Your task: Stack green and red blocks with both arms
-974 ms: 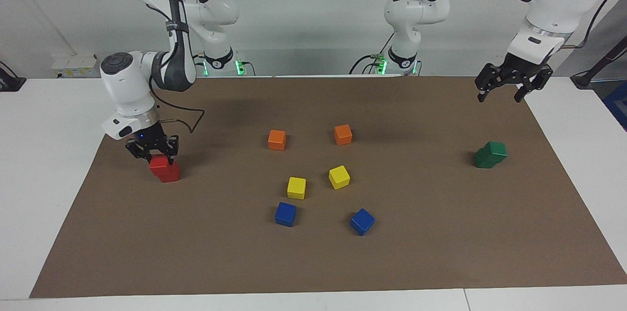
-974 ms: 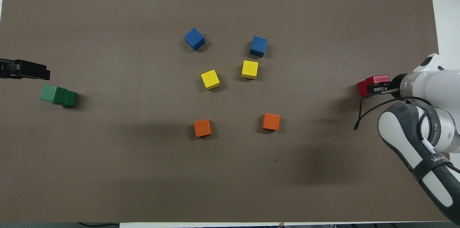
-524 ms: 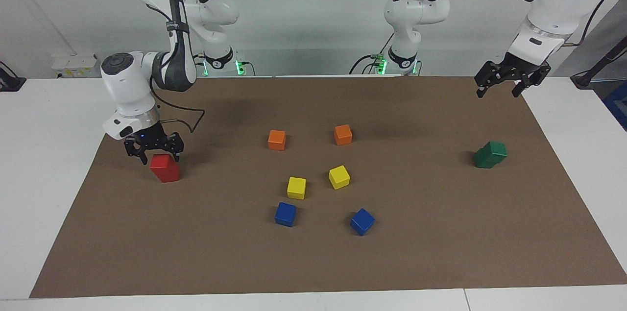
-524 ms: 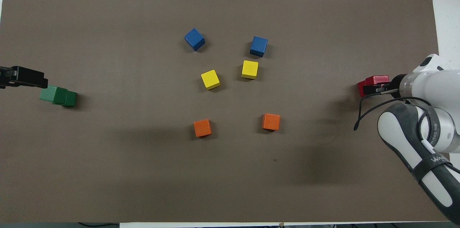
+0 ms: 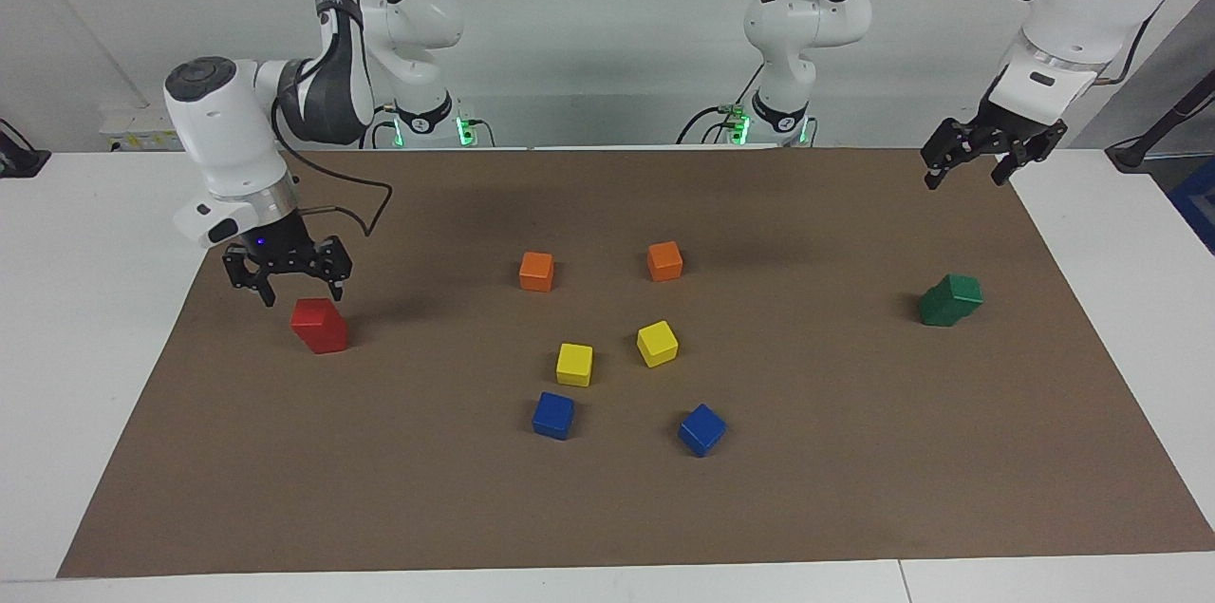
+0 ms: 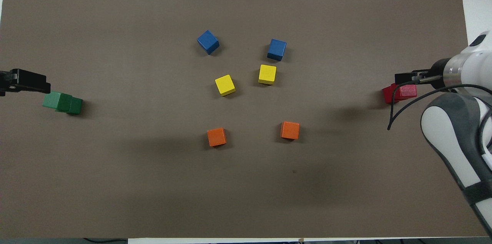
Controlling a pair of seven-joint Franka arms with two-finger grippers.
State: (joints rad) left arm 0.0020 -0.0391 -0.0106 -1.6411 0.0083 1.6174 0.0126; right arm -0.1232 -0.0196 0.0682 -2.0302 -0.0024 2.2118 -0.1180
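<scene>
The right gripper [image 5: 288, 285] hung with fingers spread just above the red stack [image 5: 320, 326], touching nothing. The left gripper [image 5: 982, 161] waited, also spread, over the brown mat [image 5: 607, 508], above the green stack [image 5: 949, 300].

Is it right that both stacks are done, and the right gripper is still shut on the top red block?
Not quite. In the facing view the right gripper is open and lifted clear of the red stack, holding nothing. The green stack stands too.
</scene>
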